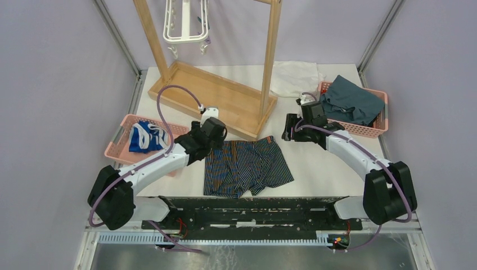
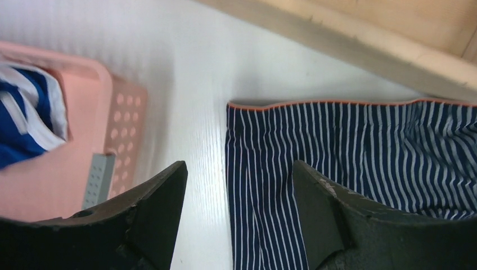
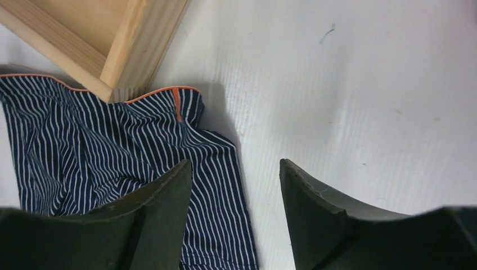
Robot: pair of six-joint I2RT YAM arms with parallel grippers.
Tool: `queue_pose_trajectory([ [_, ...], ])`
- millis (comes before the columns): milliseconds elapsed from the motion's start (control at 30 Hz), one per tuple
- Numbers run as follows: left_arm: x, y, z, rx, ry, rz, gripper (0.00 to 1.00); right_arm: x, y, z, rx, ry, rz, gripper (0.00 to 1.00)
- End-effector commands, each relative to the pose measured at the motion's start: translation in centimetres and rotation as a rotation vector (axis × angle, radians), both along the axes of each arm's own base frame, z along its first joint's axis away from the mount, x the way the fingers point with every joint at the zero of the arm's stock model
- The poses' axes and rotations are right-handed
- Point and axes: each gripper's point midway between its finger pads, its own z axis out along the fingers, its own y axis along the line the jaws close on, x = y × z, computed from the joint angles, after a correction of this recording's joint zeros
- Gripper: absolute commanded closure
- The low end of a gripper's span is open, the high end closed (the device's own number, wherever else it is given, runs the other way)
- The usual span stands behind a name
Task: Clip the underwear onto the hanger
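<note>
The underwear (image 1: 247, 167), navy with thin light pinstripes and orange trim, lies flat on the white table between the two arms. My left gripper (image 1: 212, 130) hovers over its top left corner (image 2: 264, 146), jaws open with nothing between them. Above the top right corner (image 3: 185, 112) my right gripper (image 1: 292, 128) also stands open and empty, one finger (image 3: 169, 202) over the cloth and the other over bare table. The white hanger (image 1: 187, 25) hangs from the wooden rack at the top of the overhead view, small clips dangling under it.
The wooden rack's tray base (image 1: 214, 95) sits just behind the underwear. A pink basket (image 1: 126, 135) with a blue-and-white garment stands at left. Another pink basket (image 1: 378, 124) with teal cloth is at right, white cloth (image 1: 293, 76) to its left.
</note>
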Motion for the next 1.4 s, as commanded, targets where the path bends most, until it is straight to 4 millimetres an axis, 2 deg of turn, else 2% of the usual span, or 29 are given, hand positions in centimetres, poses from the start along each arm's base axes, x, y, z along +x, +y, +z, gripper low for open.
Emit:
queue_pose_trajectory([
  [0, -1.0, -0.6, -2.2, -0.139, 0.008, 0.05, 0.25, 1.6, 2.8, 0.4, 0.106, -0.054, 0.098, 0.33],
  [167, -0.6, -0.7, -3.1, -0.191, 0.014, 0.032, 0.25, 2.8, 4.6, 0.1, 0.148, -0.055, 0.174, 0.34],
  [533, 1.4, 0.1, -3.7, -0.201, 0.014, 0.042, 0.27, 4.0, 6.6, -3.7, 0.189, 0.053, 0.258, 0.36],
  [833, 1.8, -0.9, -5.1, -0.2, 0.048, 0.01, 0.37, 3.8, 6.1, -4.0, 0.176, 0.052, 0.233, 0.35],
  [1033, 2.2, -0.6, -6.4, -0.155, 0.07, 0.021, 0.38, 3.7, 5.9, -3.9, 0.167, 0.052, 0.232, 0.35],
  [1367, 3.1, 0.2, -6.2, -0.091, 0.045, 0.032, 0.37, 3.6, 5.8, -3.9, 0.164, 0.057, 0.238, 0.35],
])
